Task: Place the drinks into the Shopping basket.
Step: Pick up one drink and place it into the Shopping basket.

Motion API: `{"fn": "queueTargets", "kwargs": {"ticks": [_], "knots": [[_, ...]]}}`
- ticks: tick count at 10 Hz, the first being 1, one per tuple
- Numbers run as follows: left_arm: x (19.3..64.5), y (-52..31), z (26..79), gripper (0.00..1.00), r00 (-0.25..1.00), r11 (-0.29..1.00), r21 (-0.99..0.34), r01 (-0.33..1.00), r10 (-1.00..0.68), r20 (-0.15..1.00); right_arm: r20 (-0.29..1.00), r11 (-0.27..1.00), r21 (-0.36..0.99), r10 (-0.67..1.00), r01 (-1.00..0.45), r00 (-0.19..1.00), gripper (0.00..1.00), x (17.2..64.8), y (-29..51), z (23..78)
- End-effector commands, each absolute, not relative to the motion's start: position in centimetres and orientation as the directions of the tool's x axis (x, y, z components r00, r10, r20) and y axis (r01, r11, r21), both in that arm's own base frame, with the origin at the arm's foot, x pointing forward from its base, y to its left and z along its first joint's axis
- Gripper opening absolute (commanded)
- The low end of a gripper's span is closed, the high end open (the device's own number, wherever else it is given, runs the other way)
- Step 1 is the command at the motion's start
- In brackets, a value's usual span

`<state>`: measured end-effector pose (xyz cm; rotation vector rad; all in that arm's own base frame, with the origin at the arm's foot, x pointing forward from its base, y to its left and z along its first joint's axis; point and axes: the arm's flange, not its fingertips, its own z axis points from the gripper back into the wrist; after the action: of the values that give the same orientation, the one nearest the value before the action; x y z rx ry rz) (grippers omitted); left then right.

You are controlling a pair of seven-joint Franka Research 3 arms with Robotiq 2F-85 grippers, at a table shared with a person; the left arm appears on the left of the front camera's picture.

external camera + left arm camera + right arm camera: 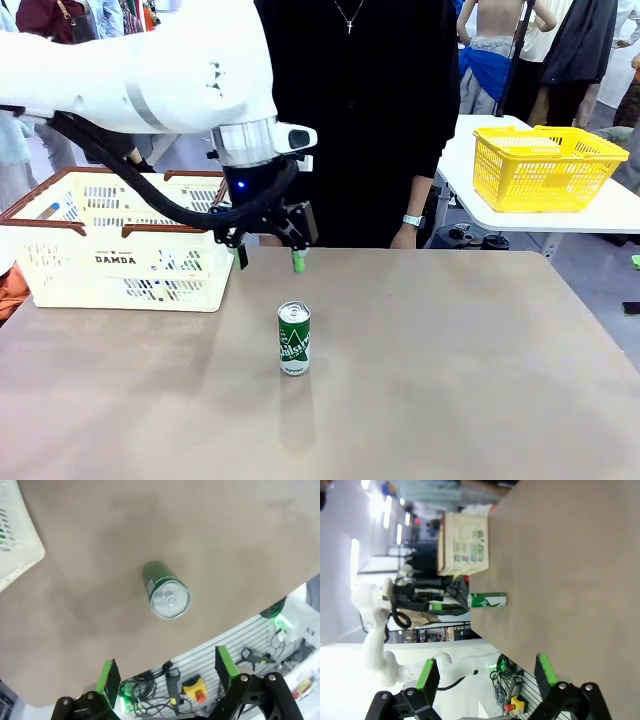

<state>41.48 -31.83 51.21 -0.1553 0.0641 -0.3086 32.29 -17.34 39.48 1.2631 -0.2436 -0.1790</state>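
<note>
One green drink can with a silver top stands upright on the tan table, near its middle. My left gripper hangs open above and just behind it, empty. From the left wrist view I look down on the can, which lies ahead of the spread left gripper. The cream Shopping basket marked "DAMDA" sits at the table's left; its corner shows in the left wrist view. Blue and green shapes show through its slots. My right gripper is open and empty, far from the can and the basket.
A person in black stands at the far edge of the table, hands down. A yellow mesh basket sits on a separate white table at the back right. Bare tabletop lies right of and in front of the can.
</note>
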Motion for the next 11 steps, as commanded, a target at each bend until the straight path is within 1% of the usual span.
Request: {"fn": "queueTargets", "kwargs": {"ticks": [1, 3, 4, 6, 8, 11], "knots": [[41.2, -32.8, 49.4, 1.0, 0.968, 0.956, -0.155, 0.249, -0.25, 0.015, 0.072, 0.293, 0.956, -0.26, 0.008, 0.963, 1.0, 32.2, -17.4, 40.0], [40.9, -33.4, 46.6, 1.0, 0.972, 0.961, -0.147, 0.233, -0.234, 0.015, 0.072, 0.293, 0.956, -0.26, 0.008, 0.963, 1.0, 32.2, -17.4, 40.0], [40.7, -33.6, 45.7, 1.0, 0.974, 0.964, -0.144, 0.224, -0.227, -0.003, 0.072, 0.293, 0.956, -0.26, 0.008, 0.963, 1.0, 32.2, -17.4, 40.0], [40.3, -34.0, 43.4, 1.0, 0.972, 0.967, -0.109, 0.229, -0.222, 0.072, 0.072, 0.293, 0.956, -0.26, 0.008, 0.963, 1.0, 32.2, -17.4, 40.0], [40.0, -34.0, 41.5, 1.0, 0.974, 0.969, -0.107, 0.223, -0.217, 0.064, 0.072, 0.293, 0.956, -0.26, 0.008, 0.963, 1.0, 32.2, -17.4, 40.0], [39.8, -34.6, 39.1, 1.0, 0.968, 0.965, -0.09, 0.247, -0.243, 0.058, 0.072, 0.293, 0.956, -0.26, 0.008, 0.963, 1.0, 32.2, -17.4, 40.0]]}}
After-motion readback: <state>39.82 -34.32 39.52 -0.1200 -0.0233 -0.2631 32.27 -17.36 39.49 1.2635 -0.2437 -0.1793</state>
